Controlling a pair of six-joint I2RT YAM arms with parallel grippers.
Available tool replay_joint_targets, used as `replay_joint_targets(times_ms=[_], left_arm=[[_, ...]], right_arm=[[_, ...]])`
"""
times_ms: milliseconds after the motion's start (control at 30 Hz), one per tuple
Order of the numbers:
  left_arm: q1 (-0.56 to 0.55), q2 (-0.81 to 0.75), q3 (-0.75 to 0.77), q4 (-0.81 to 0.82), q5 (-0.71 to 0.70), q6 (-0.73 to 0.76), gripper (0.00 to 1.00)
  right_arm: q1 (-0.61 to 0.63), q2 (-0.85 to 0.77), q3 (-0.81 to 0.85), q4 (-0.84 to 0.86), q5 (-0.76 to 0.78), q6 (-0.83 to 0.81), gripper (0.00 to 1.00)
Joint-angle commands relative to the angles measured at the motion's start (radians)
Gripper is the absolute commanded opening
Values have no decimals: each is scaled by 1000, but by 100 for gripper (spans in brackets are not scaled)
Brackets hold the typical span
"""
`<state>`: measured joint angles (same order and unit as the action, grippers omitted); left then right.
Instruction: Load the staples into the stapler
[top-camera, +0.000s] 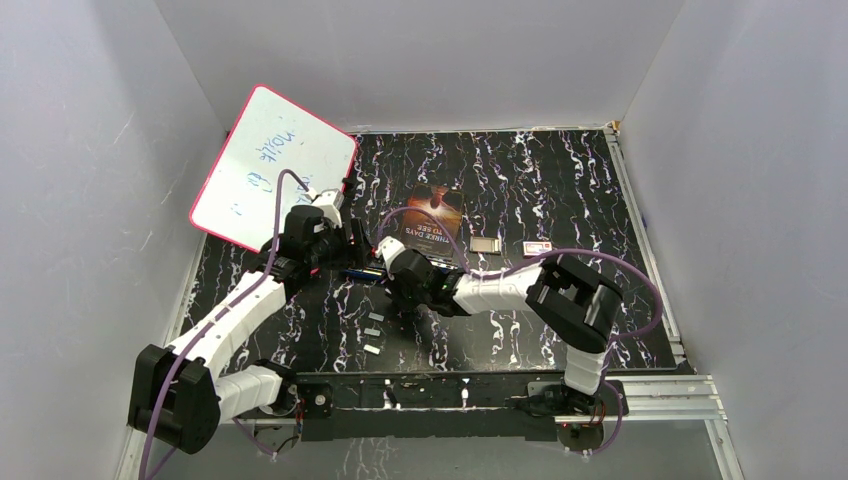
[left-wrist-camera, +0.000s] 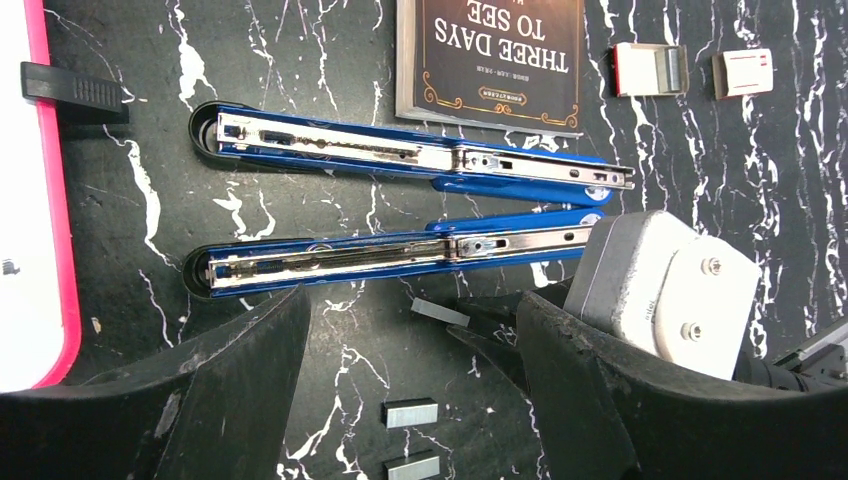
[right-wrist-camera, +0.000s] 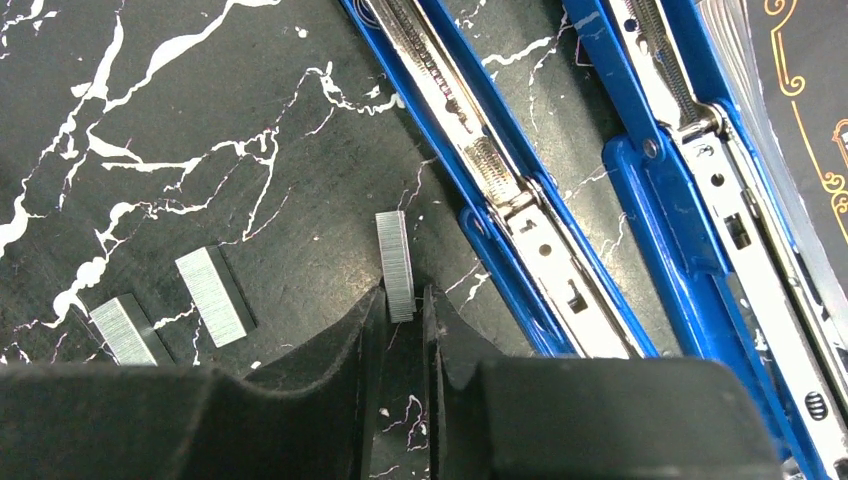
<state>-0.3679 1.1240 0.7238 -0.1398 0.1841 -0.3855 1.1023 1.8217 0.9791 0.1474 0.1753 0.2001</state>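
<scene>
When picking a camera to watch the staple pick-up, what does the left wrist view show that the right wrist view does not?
Left wrist only: the book's title, whiteboard edge, two small boxes and the right arm's wrist housing. Right wrist only: the right gripper closing on the staple strip, seen close. Both: the blue stapler rails, that strip and two loose strips.

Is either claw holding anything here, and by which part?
Not yet: the right claw is closing around one end of a short silvery-grey staple strip. The left claw is open and holds nothing.
</scene>
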Motion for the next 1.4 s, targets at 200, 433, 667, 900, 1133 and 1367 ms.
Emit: replay_joint_targets(times_ms=[200, 433, 667, 900, 1133, 1367], left_arm=[[17, -62, -20, 42, 13, -127, 74], [18, -136, -26, 57, -40, -246, 75], [20, -183, -22, 72, -38, -353, 76], [18, -225, 9, 268, 74, -468, 76], [5, -202, 63, 429, 120, -486, 75], [-115, -125, 81, 527, 97, -476, 75]], right_arm=[[11, -47, -56, -35, -4, -9, 19], [11, -120, -78, 51, -52, -23, 16], [11, -278, -141, 142, -40, 2, 14], [10, -511, -223, 319, 152, 6, 10], [7, -637, -150, 345, 320, 44, 6], [4, -638, -59, 307, 301, 93, 5]])
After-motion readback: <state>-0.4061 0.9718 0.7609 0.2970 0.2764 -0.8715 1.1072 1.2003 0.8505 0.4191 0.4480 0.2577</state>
